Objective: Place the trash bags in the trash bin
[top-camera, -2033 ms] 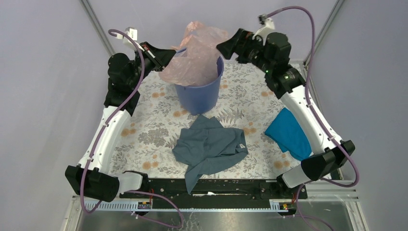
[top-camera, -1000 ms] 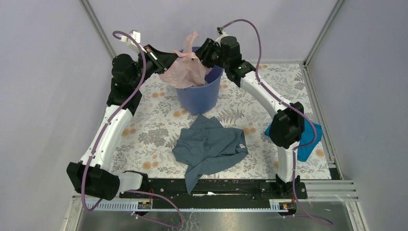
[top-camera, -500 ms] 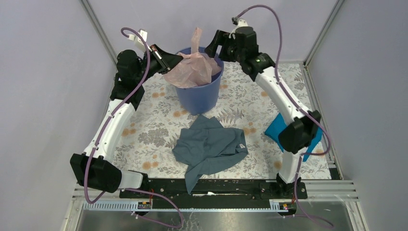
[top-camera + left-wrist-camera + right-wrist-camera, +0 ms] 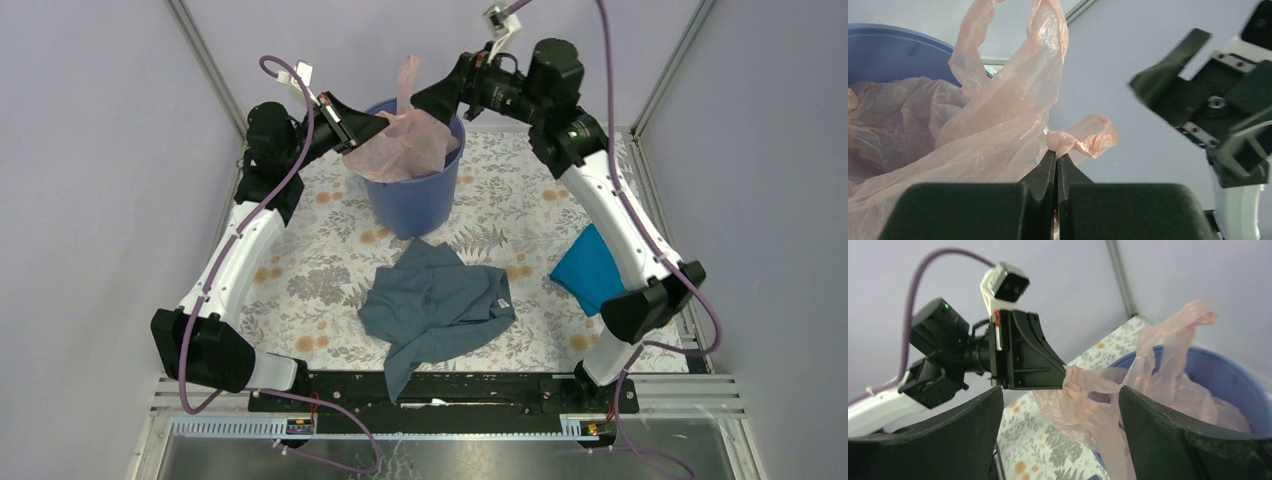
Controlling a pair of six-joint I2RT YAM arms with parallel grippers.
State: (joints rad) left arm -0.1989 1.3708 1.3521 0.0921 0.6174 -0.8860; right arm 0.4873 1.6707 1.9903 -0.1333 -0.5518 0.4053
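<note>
One round blue bin point(image 4: 410, 205) stands at the far middle of the table point(image 4: 300, 280). Most of the pink bag point(image 4: 405, 148) is bunched in its mouth, though a flap hangs outside over the rim on my left and a handle loop stands up above it. My left pincer point(image 4: 1055, 156) is clamped tight on a twisted corner of the bag just outside that rim. My right pincer point(image 4: 1060, 392) is spread wide with nothing in it, hovering by the far right of the rim. I judge the job nearly done. To finish well I should carry the pinched corner inward over the opening before letting go, so the flap follows it down. The free right pincer can then press the loop below the rim. The film looks light and springy, so it may puff back out or cling to me. Around us, plain pale walls point(image 4: 90, 150) close in the cell and the table is covered in a flowered print. A grey-blue garment point(image 4: 435, 305) lies crumpled near its middle, and a small turquoise cloth point(image 4: 590, 270) sits toward the right edge.
</note>
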